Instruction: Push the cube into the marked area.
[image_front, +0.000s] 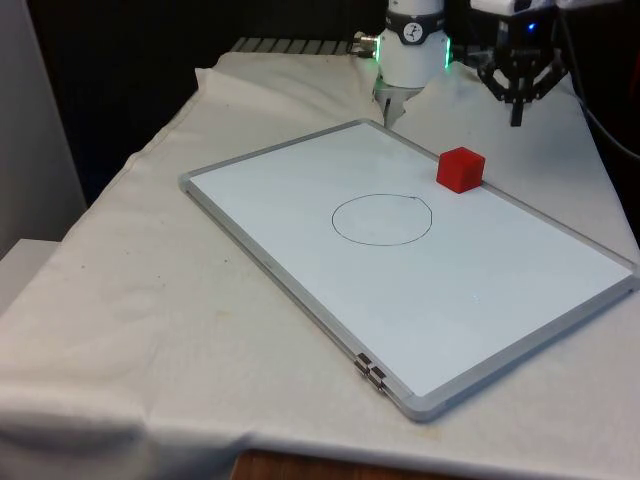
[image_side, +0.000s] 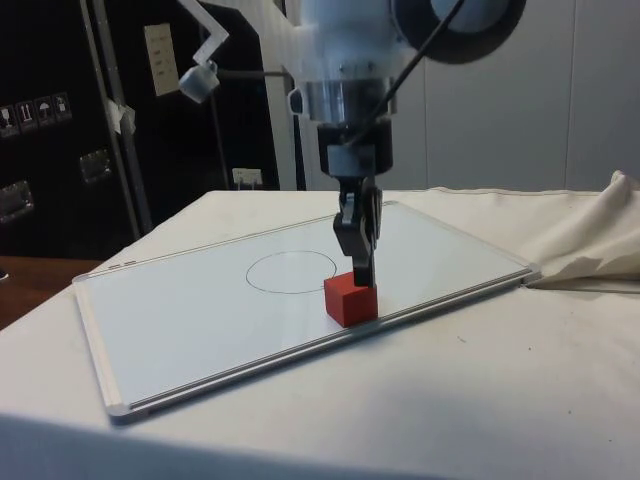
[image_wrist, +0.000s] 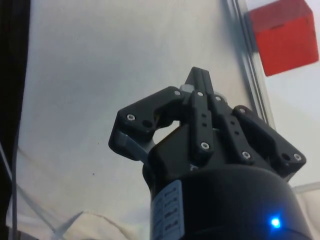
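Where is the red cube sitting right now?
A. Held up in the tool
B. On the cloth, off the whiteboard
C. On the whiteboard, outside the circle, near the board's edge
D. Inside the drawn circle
C: the red cube rests on the whiteboard near its rim, outside the drawn circle.

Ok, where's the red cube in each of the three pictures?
Front view: red cube at the whiteboard's far edge, towards the front view's right of the drawn circle.
Side view: at the board's near edge, in front of the circle, gripper just behind.
Wrist view: cube beside the board's frame.
Shared landmark: the frame.
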